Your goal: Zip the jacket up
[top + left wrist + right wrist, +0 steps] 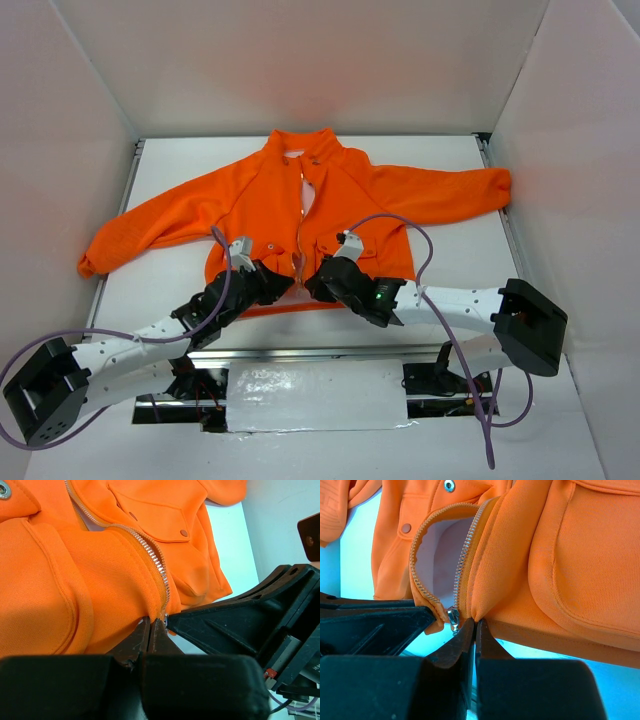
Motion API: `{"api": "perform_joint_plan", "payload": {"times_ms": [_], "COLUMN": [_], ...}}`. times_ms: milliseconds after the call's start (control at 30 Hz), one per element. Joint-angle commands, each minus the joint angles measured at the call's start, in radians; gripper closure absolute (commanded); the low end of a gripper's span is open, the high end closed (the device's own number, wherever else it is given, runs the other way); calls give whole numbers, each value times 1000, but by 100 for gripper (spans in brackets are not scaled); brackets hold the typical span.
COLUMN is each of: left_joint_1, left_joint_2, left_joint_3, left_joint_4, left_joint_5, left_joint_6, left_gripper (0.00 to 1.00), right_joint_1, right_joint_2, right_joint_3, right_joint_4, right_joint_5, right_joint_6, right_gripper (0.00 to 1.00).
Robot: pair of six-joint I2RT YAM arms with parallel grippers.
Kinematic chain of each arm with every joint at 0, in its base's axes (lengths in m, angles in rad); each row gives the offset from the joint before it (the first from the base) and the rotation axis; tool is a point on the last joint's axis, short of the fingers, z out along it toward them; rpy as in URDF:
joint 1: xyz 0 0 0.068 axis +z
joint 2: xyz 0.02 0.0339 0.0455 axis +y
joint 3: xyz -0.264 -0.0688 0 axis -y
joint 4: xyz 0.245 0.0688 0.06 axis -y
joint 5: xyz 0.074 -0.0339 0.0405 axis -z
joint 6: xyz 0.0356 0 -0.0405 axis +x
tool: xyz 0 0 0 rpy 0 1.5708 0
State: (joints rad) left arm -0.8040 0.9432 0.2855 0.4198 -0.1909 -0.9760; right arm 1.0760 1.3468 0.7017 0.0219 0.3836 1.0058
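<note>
At the lower centre of the top view, the left gripper [151,630] and the right gripper [474,627] meet at the hem [265,308] of the jacket [250,200]. Each has its jaws closed tight on a fold of orange fleece, one on either side of the zipper [465,555]. This pinch probably draws the two bottom ends together and taut, so the slider [453,616], low at the hem just beside the right gripper, can be worked. Above it the teeth part. The jacket lies front up on the white table [180,160] at mid-frame. Its long axis runs bottom to top, with the collar [300,148] pointing to the upper edge and the sleeves [450,190] spread sideways.
</note>
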Motion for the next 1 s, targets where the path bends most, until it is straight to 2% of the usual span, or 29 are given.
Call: {"api": "perform_joint_plan", "payload": {"times_ms": [0,967], "left_joint_1": [-6,-9], "left_joint_2": [-4,-11], "left_joint_3": [6,7], "left_joint_4": [45,43], "left_joint_5": [-25,-15], "left_joint_6": [-20,-18], "left_gripper": [100,100], "right_joint_1": [15,27], "right_joint_2": [-18,-37], "right_joint_3": [45,21], "right_joint_4": [30,55], "right_joint_5": [26,57], "right_joint_6": [-1,-26], "right_gripper": [100,100]}}
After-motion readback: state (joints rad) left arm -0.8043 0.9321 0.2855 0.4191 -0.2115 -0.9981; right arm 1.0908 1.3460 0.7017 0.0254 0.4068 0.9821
